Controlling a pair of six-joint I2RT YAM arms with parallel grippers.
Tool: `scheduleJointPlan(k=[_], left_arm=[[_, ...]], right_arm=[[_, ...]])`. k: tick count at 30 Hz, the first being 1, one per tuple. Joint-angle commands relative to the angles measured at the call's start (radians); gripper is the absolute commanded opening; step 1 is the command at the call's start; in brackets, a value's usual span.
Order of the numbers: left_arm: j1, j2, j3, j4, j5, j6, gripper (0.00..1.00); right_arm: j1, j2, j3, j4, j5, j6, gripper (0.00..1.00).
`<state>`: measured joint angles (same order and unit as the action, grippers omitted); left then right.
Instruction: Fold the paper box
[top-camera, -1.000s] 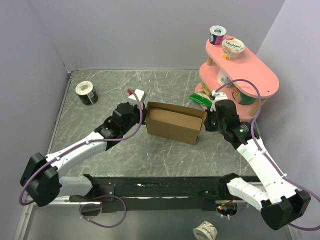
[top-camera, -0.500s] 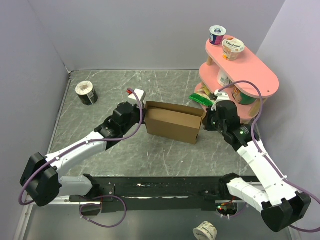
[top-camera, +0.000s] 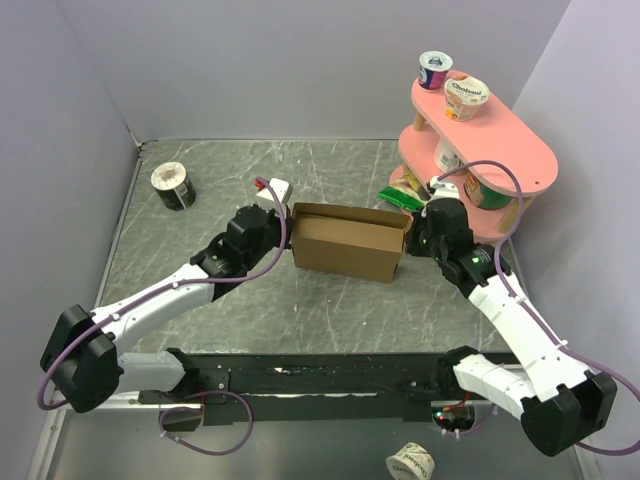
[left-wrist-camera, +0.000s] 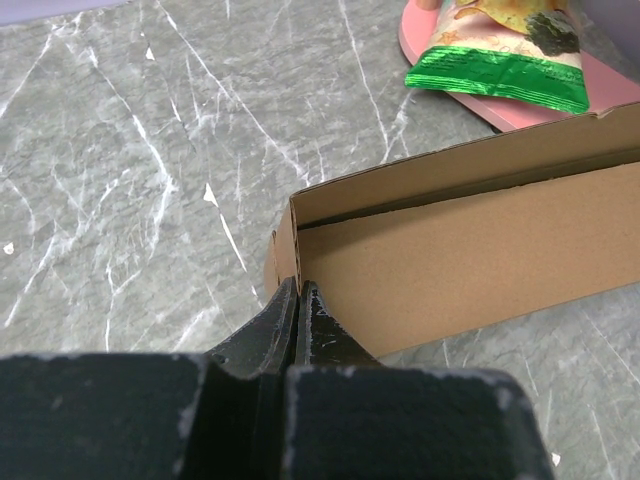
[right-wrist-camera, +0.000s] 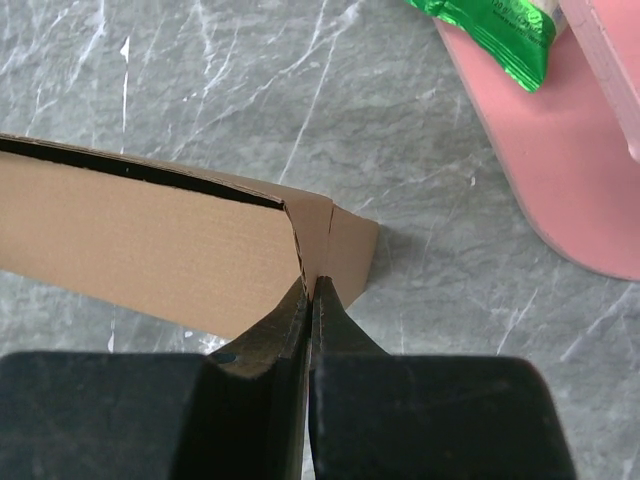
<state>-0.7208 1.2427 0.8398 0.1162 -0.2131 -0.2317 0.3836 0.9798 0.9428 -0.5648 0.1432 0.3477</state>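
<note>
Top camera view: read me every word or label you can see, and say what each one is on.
"Chobani": lid of the tipped yogurt cup on the pink shelf.
Label on the upright cup beside it: too blurred to read.
Print on the green packet, patterned roll and bottom cup: too small to read.
No print on the paper box.

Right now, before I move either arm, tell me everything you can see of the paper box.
The paper box is plain brown corrugated cardboard, unprinted, a long narrow rectangle held open-topped above the grey table. Its walls are up; no lid closes it. The left gripper pinches its left end wall, the right gripper its creased right corner flap.
</note>
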Motion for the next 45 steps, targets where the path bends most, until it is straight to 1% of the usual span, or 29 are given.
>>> scheduleJointPlan(k=[1,6,15,17,21,22,23,24,26,30,32,33,35,36,40,45], left_arm=[[0.0,0.058,-0.073,-0.299,-0.074,0.0,0.01],[0.0,0.072,-0.067,-0.326,-0.129,-0.012,0.01],[-0.012,0.104,-0.057,-0.336,-0.141,-0.001,0.01],[-0.019,0.104,-0.051,-0.334,-0.132,0.009,0.01],[-0.019,0.08,-0.05,-0.308,-0.034,0.008,0.01],[-0.019,0.067,-0.048,-0.305,-0.025,0.003,0.04],[-0.019,0.061,-0.045,-0.305,-0.02,-0.001,0.1],[-0.017,0.052,-0.042,-0.302,-0.005,-0.006,0.21],[-0.009,0.026,-0.039,-0.296,0.02,-0.009,0.23],[0.007,-0.009,-0.028,-0.294,0.076,-0.014,0.43],[0.015,-0.028,-0.028,-0.285,0.106,-0.015,0.48],[0.018,-0.035,-0.033,-0.279,0.122,-0.02,0.56],[0.035,-0.064,-0.039,-0.254,0.182,-0.023,0.59],[0.04,-0.071,-0.039,-0.25,0.199,-0.029,0.61],[0.058,-0.109,-0.033,-0.227,0.265,-0.05,0.66],[0.086,-0.137,-0.028,-0.185,0.345,-0.092,0.67]], right_arm=[[0.005,-0.001,0.033,0.065,0.053,0.01,0.0],[0.005,-0.015,0.027,0.056,0.079,-0.003,0.0],[0.005,-0.024,0.016,0.054,0.084,-0.013,0.0],[0.005,-0.027,0.019,0.057,0.069,-0.016,0.0],[0.005,-0.032,0.027,0.068,0.027,-0.019,0.0],[0.005,-0.03,0.03,0.066,0.021,-0.021,0.0],[0.005,-0.029,0.033,0.063,0.022,-0.024,0.0],[0.005,-0.03,0.031,0.065,0.022,-0.03,0.0],[0.003,-0.033,0.024,0.081,0.012,-0.038,0.0],[0.005,-0.03,0.014,0.097,-0.022,-0.052,0.0],[0.005,-0.029,0.014,0.098,-0.031,-0.056,0.0],[0.005,-0.03,0.014,0.103,-0.037,-0.058,0.0],[0.005,-0.029,0.014,0.103,-0.04,-0.061,0.0],[0.005,-0.029,0.016,0.102,-0.039,-0.062,0.0],[0.005,-0.032,0.016,0.1,-0.042,-0.065,0.0],[0.005,-0.032,0.019,0.094,-0.047,-0.065,0.0]])
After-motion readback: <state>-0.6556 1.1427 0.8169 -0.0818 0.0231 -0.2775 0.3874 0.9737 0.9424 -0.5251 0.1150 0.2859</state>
